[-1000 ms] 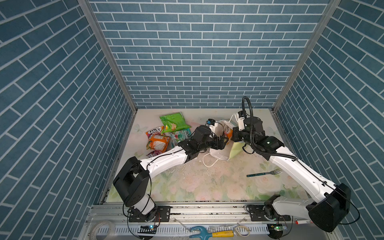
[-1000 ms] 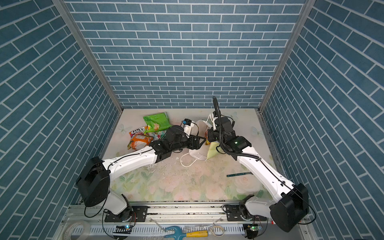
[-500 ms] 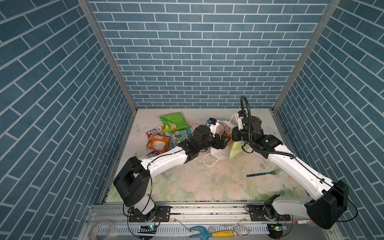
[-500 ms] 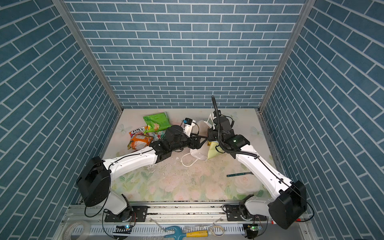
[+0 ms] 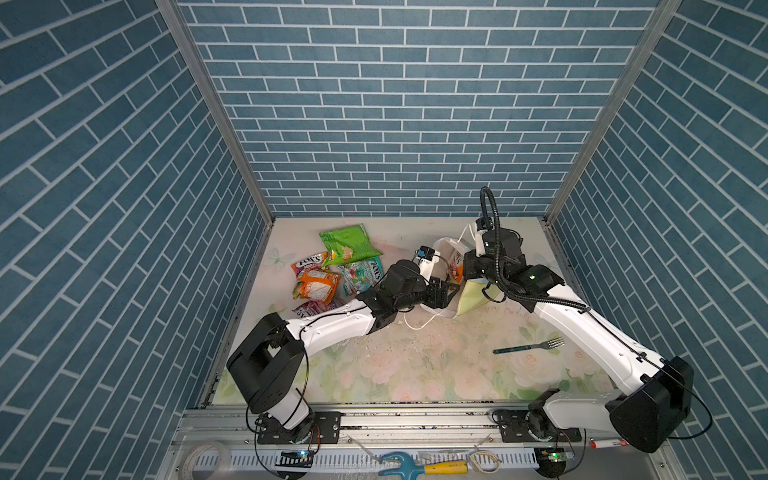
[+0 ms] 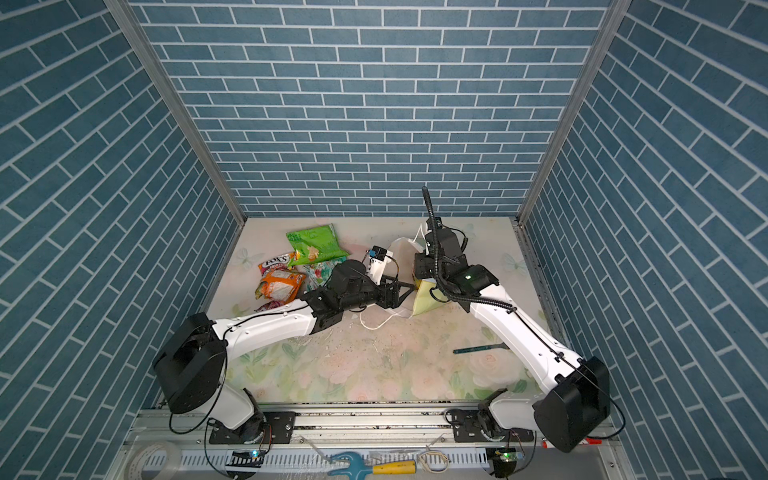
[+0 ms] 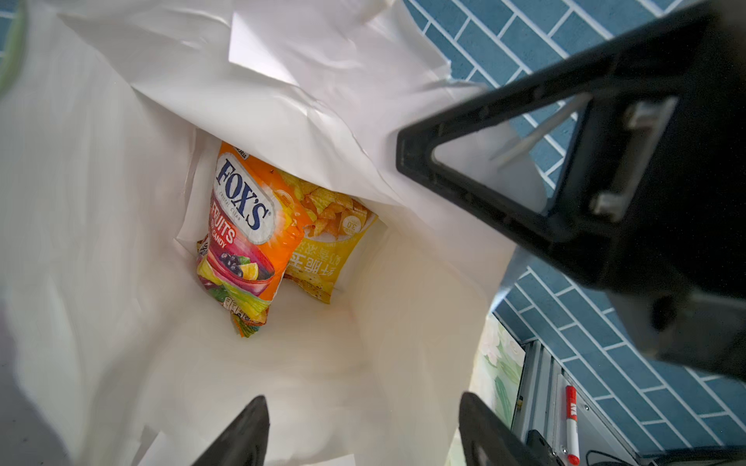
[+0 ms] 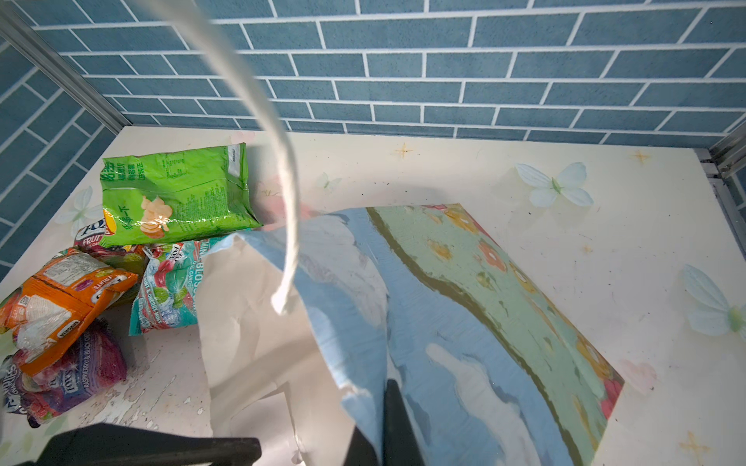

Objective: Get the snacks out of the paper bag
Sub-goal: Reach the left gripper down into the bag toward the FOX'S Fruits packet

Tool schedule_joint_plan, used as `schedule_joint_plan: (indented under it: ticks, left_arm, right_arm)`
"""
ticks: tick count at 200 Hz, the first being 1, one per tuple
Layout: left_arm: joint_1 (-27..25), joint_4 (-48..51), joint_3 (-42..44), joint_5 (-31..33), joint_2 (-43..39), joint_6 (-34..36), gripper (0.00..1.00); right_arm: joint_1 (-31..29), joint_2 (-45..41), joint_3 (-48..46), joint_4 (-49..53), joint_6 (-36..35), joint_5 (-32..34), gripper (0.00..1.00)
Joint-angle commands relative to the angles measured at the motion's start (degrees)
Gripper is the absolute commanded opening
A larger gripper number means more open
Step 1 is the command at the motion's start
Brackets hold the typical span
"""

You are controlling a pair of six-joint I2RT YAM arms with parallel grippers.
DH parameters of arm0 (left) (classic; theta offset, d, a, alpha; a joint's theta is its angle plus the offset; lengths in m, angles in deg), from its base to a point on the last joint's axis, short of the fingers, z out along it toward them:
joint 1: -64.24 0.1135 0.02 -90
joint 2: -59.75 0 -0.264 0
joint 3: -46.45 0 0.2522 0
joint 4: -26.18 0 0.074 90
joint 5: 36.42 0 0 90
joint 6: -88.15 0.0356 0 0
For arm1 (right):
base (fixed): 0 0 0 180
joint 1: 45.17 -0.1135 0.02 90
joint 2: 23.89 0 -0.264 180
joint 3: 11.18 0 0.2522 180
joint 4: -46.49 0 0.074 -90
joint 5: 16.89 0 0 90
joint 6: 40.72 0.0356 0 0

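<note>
The paper bag lies tipped at the table's middle back, its mouth toward the left arm. My right gripper is shut on the bag's blue printed rim and holds it up. At the mouth my left gripper stands open, with nothing between its fingers. Deep inside lie an orange FOX'S packet and a yellow chip bag. Other snacks lie left of the bag: a green chip bag, an orange packet, a teal FOX'S packet and a purple one.
A teal-handled fork lies on the flowered cloth, right of centre under the right arm. A white cord handle trails on the table in front of the bag. Blue brick walls enclose the table on three sides.
My left gripper's jaws have narrowed a little at the bag's mouth. The right gripper, still holding the rim, has stayed in place.
</note>
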Motion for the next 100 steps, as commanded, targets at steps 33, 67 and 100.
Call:
schedule_joint_plan:
  ticks: [33,67,100]
  left_arm:
    - [-0.4,-1.6,-0.8,-2.5,4.4,1.9,0.75]
    - [-0.3,0.4,-3.0,-2.0,6.8,2.8,0.75]
    - [-0.3,3.9,-5.7,0.4,8.4,4.6,0.76]
  right_arm:
    - [0.3,0.3,2.6,-1.0,1.7,-0.1,0.00]
    - [0.2,0.0,2.3,-0.9,1.9,-0.4,0.00]
    - [0.3,-0.1,2.0,-0.8,2.2,-0.8,0.00]
